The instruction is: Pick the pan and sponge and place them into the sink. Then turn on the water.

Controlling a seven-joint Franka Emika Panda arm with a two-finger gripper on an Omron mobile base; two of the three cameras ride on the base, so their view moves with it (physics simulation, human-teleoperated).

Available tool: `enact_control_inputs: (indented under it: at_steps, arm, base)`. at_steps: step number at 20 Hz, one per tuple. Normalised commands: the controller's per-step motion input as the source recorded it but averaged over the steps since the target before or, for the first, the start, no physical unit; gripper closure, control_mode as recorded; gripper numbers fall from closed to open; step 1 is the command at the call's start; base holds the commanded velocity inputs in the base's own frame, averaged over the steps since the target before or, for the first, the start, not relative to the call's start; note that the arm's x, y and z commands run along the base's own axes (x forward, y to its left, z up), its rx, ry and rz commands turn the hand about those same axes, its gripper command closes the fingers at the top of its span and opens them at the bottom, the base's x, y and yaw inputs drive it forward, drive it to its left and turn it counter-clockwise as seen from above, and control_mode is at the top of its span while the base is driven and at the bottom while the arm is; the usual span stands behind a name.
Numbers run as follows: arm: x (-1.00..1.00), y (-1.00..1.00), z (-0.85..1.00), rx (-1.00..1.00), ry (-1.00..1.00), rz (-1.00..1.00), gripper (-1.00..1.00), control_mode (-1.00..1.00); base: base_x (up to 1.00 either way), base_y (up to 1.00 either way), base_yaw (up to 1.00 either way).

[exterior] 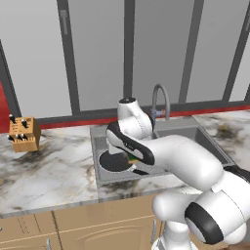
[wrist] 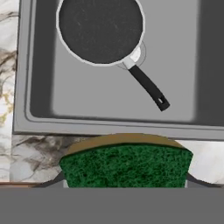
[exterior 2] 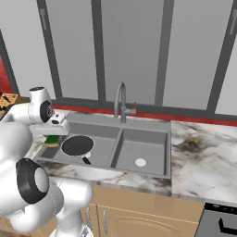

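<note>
The dark round pan (exterior: 114,161) (exterior 2: 77,145) (wrist: 100,30) lies flat in the left basin of the grey sink (exterior: 205,141) (exterior 2: 139,148) (wrist: 87,92), its black handle pointing toward the front rim. My gripper (exterior 2: 53,134) (wrist: 126,181) is shut on the sponge (exterior 2: 52,140) (wrist: 126,164) (exterior: 133,159), green face toward the hand camera. The sponge hangs high above that basin, roughly over the pan and apart from it. The water is not in view at the faucet (exterior: 160,100) (exterior 2: 120,99).
A wooden knife block (exterior: 23,134) (exterior 2: 4,102) stands on the marble counter left of the sink. The right basin holds just its pale drain (exterior 2: 140,162). A dark stove corner (exterior 2: 220,222) sits at the lower right. Windows rise behind the faucet.
</note>
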Motion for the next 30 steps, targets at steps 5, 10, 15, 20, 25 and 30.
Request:
enact_control_inputs:
  at_steps: [5,10,15,20,25,30]
  arm:
    - [0.29,0.00,0.00,0.00,0.00,0.02,1.00,-1.00]
    - [0.21,-0.01,-0.02,-0.01,0.01,0.00,1.00,-1.00]
    - [0.21,-0.01,-0.16,0.08,0.04,0.03,1.00,-1.00]
    - [0.18,0.00,-0.21,0.04,0.00,0.02,1.00,-1.00]
    - [0.17,0.07,-0.26,0.00,0.00,0.00,1.00,-1.00]
    - [0.15,0.03,-0.22,0.00,0.00,0.00,1.00,-1.00]
  base:
    - [0.00,0.00,0.00]
    - [0.00,0.00,0.00]
    - [0.00,0.00,0.00]
    - [0.00,0.00,0.00]
    - [0.00,0.00,0.00]
    - [0.00,0.00,0.00]
